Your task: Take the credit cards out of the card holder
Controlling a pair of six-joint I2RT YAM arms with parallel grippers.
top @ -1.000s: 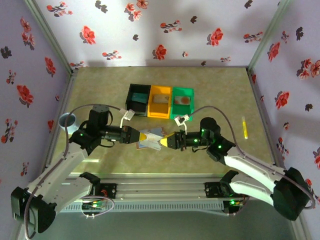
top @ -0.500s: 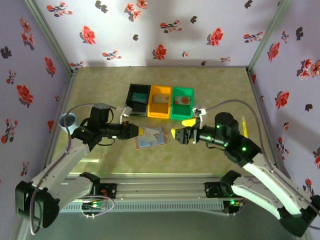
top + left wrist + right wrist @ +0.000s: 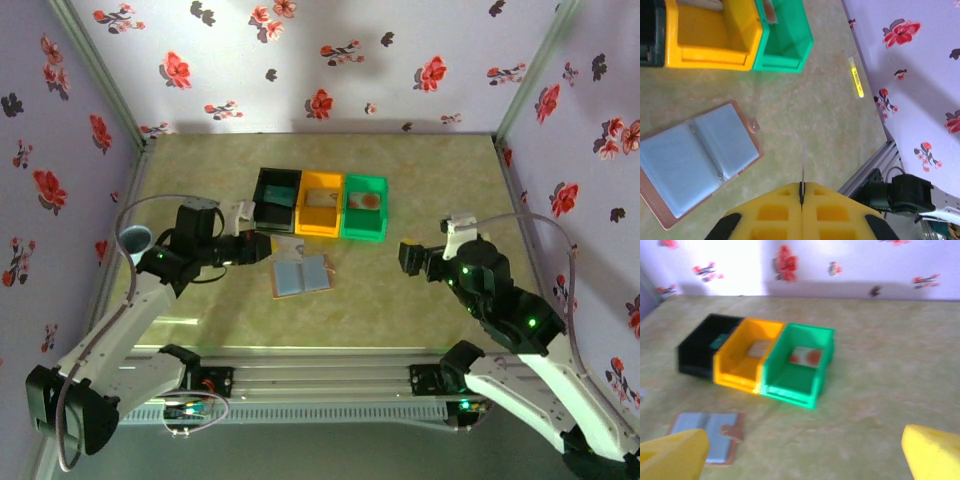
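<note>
The card holder [image 3: 302, 275] lies open and flat on the table, its blue-grey inside facing up, with a brown rim and a clasp tab [image 3: 754, 125]. It also shows in the left wrist view [image 3: 695, 160] and the right wrist view [image 3: 707, 442]. My left gripper [image 3: 262, 247] hangs just left of and behind it, its yellow fingers shut on a thin credit card [image 3: 803, 162] seen edge-on. My right gripper [image 3: 405, 255] is off to the right, well clear of the holder. It stands open [image 3: 805, 460] with nothing between its fingers.
Three bins stand in a row behind the holder: black [image 3: 276, 200], orange [image 3: 320, 205] and green [image 3: 364, 207], each with a card inside. A blue cup [image 3: 133, 240] sits at the left edge. A yellow-green stick [image 3: 856, 77] lies near the right wall.
My right gripper has opened and drawn back to the right, away from the holder. My left gripper has pulled back left with the card. The holder now lies flat on the table.
</note>
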